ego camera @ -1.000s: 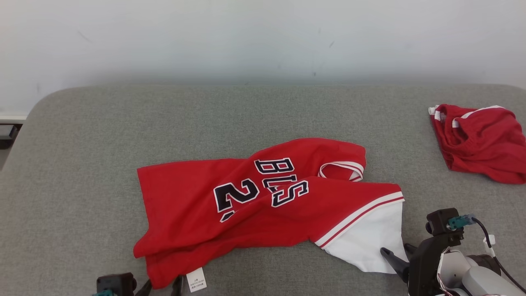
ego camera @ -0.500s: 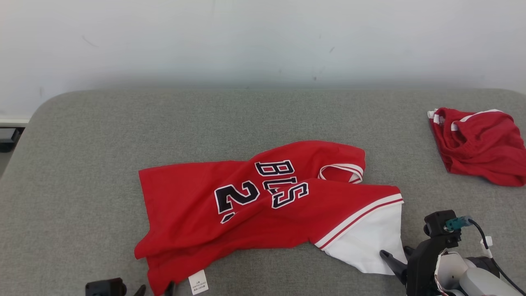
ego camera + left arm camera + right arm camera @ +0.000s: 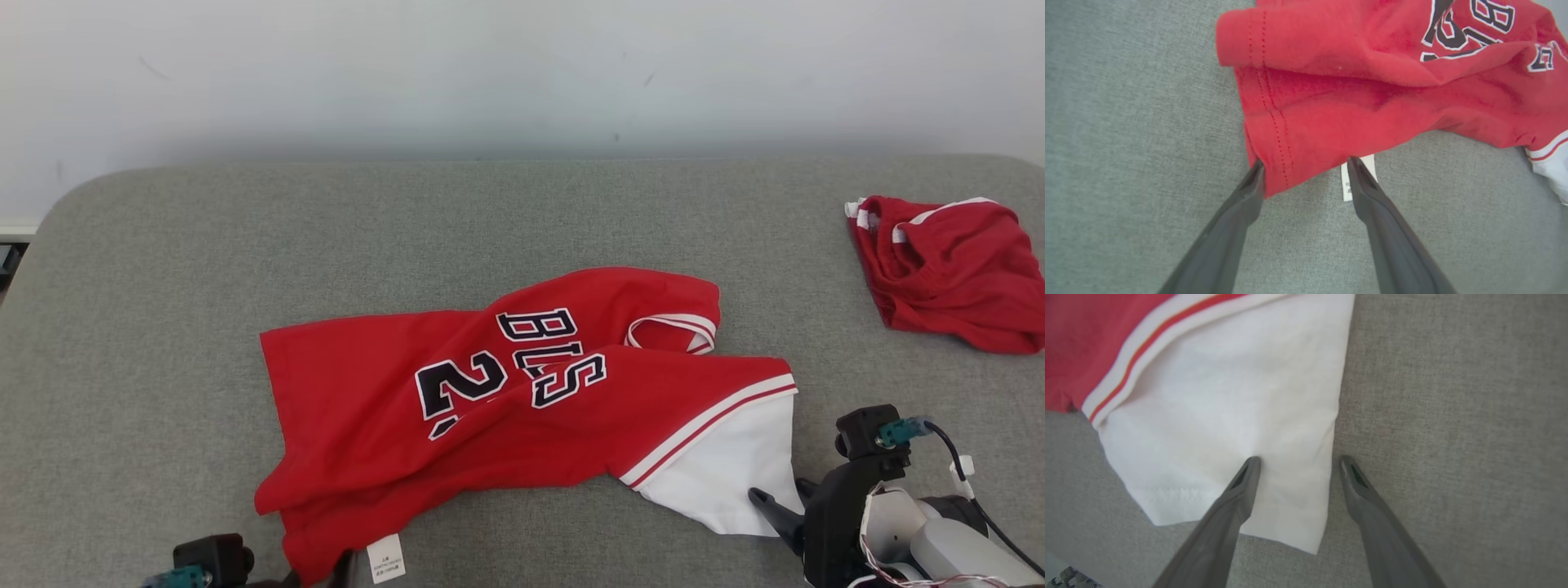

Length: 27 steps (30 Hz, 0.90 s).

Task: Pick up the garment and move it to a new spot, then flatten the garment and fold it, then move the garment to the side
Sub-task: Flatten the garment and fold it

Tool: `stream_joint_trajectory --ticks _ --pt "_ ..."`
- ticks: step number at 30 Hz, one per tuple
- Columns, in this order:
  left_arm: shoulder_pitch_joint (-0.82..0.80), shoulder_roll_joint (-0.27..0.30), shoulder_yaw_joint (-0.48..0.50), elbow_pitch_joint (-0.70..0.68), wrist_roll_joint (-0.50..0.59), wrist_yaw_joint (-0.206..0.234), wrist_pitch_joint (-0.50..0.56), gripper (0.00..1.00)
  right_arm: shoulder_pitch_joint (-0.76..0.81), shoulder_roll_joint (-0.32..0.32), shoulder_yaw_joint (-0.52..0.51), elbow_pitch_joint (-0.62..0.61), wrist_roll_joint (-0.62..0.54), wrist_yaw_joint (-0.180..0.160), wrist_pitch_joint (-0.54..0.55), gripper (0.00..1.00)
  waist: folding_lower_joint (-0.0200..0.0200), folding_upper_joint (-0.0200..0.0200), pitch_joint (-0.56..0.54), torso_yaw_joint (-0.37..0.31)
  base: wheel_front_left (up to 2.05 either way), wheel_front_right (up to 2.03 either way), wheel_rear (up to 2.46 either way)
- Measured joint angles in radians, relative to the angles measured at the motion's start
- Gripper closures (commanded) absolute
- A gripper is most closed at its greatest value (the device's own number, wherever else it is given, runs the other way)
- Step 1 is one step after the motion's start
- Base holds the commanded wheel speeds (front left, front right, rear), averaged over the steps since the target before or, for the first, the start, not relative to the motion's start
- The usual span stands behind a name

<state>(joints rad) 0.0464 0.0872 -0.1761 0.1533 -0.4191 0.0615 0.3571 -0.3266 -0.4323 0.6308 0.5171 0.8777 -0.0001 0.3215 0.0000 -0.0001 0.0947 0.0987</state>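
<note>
Head view: left gripper (image 3: pixel 317 572) and right gripper (image 3: pixel 777 490), spread, straddle jersey (image 3: pixel 367 408) edges on open cushion (image 3: pixel 522 212).

Head view high, forward-down; wrist views close over opposite ends of garment (image 3: pixel 490 392).

From my feed, the work area is a broad padded surface (image 3: pixel 522 212) covered in grey woven fabric, its far left corner rounded, and both wrist cameras show me the same coarse grey weave up close. Behind it stands a plain white wall (image 3: pixel 408 65), matt and lit by soft, even light that leaves a faint shadow band along its foot, with a few small dark scuff marks (image 3: pixel 647 80) scattered across it. At the far left edge I make out a pale skirting strip (image 3: pixel 15 228) and, just below it, a dark object (image 3: pixel 6 261) I can't identify.
</note>
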Motion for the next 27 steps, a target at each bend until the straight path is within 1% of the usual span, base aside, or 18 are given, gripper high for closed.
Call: stream_joint_trajectory --ticks 1,2,5,7,10,12,16,21,24,27 --pt "-0.007 -0.005 0.004 0.014 -0.013 0.000 0.000 0.75 -0.006 -0.002 0.007 0.002 -0.003 0.000 0.007 0.40 0.0000 0.0000 0.002 0.000 0.00 0.00 0.00" --pt "-0.012 -0.005 0.001 0.031 -0.016 0.000 0.000 1.00 -0.011 -0.002 0.010 0.003 -0.007 0.000 0.013 1.00 0.0000 0.0000 0.003 0.001 0.00 0.00 0.00" --pt "-0.012 -0.006 0.000 0.063 -0.021 0.000 0.003 1.00 -0.015 -0.003 0.008 0.004 -0.007 0.000 0.014 1.00 0.0000 0.0000 0.006 0.000 0.00 0.00 0.00" --pt "-0.013 -0.007 0.000 0.065 -0.022 0.000 0.000 1.00 -0.019 0.002 0.008 0.004 -0.007 0.009 0.013 1.00 0.0002 0.0001 0.007 0.000 0.00 0.00 0.00" --pt "-0.016 -0.007 0.002 0.066 -0.018 0.000 -0.020 1.00 -0.024 0.004 -0.002 0.004 -0.003 0.011 0.008 1.00 0.0002 0.0000 0.006 0.000 0.00 0.00 0.00" --pt "-0.020 -0.005 0.011 0.059 -0.010 0.001 -0.042 1.00 -0.026 0.004 -0.012 0.001 0.002 0.017 -0.006 1.00 0.0002 0.0001 0.004 0.001 0.00 0.00 0.00" --pt "-0.040 0.012 0.033 0.018 0.016 0.010 -0.078 1.00 -0.029 -0.003 -0.049 -0.010 0.022 0.018 -0.036 1.00 0.0003 0.0003 0.001 0.003 0.00 0.00 0.00" --pt "-0.040 0.020 0.015 -0.026 0.032 0.006 -0.095 1.00 -0.030 -0.029 -0.077 -0.037 0.034 0.023 -0.058 1.00 0.0002 0.0003 -0.004 0.000 0.00 0.00 0.00" --pt "-0.033 0.030 -0.012 -0.054 0.035 -0.027 -0.093 1.00 -0.029 -0.035 -0.073 -0.053 0.048 0.045 -0.044 1.00 0.0002 0.0003 -0.006 -0.003 0.00 0.00 0.00" --pt "-0.033 0.037 -0.036 -0.094 0.009 -0.074 -0.072 1.00 -0.029 -0.043 -0.070 -0.081 0.068 0.062 -0.010 1.00 0.0001 0.0002 0.001 -0.008 0.00 0.00 0.00"
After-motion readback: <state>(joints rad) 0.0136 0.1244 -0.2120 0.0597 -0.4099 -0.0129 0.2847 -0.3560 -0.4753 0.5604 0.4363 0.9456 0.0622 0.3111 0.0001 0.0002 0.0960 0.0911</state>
